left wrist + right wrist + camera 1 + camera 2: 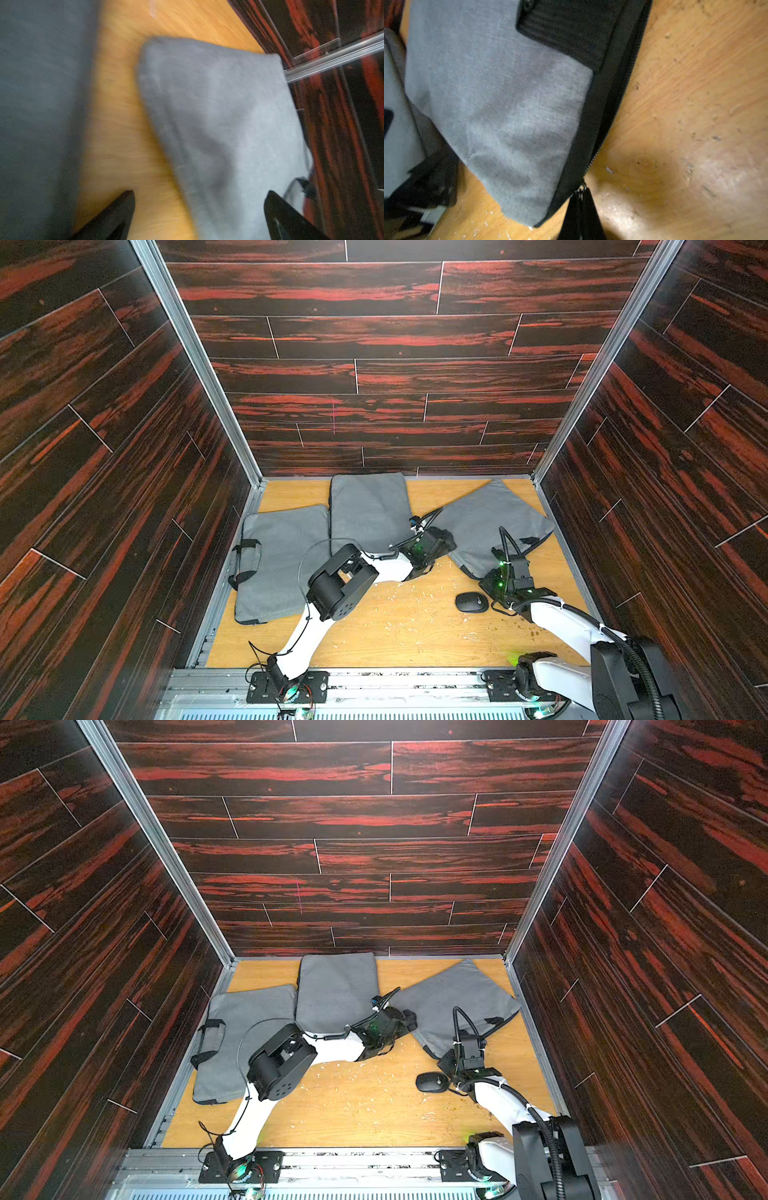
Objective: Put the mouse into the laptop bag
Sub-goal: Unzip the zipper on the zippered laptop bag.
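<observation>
Right wrist view: the right jaws are pinched together on the zip pull [581, 190] at a corner of the bag [498, 99] near the counter's [685, 93] far right corner. Blurred, the left jaws stand wide apart over the same bag, holding nothing. The mouse [471, 602] sits on the counter close by the bag's near corner, not touching. Best bet: draw the pull along the zip line while the left pins the fabric, so the bag opens rather than slides.

Both top views are sharp and evenly lit. The left wrist view is smeared with blur; the right wrist view shows shadow and glare on the table [695, 83].
</observation>
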### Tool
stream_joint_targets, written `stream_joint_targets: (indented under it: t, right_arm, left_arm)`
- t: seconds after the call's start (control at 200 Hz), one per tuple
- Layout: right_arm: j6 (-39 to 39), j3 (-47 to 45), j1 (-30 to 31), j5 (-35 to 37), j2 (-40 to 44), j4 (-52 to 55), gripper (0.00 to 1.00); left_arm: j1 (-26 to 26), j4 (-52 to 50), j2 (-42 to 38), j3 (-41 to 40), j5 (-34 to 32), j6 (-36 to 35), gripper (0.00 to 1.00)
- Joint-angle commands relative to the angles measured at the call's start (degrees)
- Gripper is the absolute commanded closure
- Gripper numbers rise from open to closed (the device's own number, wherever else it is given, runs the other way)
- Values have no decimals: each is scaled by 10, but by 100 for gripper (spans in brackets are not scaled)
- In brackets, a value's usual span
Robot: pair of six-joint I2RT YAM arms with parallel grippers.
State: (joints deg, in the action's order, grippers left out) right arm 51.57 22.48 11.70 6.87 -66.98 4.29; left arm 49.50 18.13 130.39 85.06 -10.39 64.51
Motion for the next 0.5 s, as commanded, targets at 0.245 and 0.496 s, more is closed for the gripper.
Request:
stream_joint_targets:
  t: [0.245, 0.496]
  right_arm:
    - [16, -12, 60, -34, 7, -15, 100]
    - [39, 32, 165, 3, -33, -18, 100]
  left_arm:
    - [1, -26, 46, 38, 55, 24, 90]
    - [1, -32, 41, 37, 61, 24, 100]
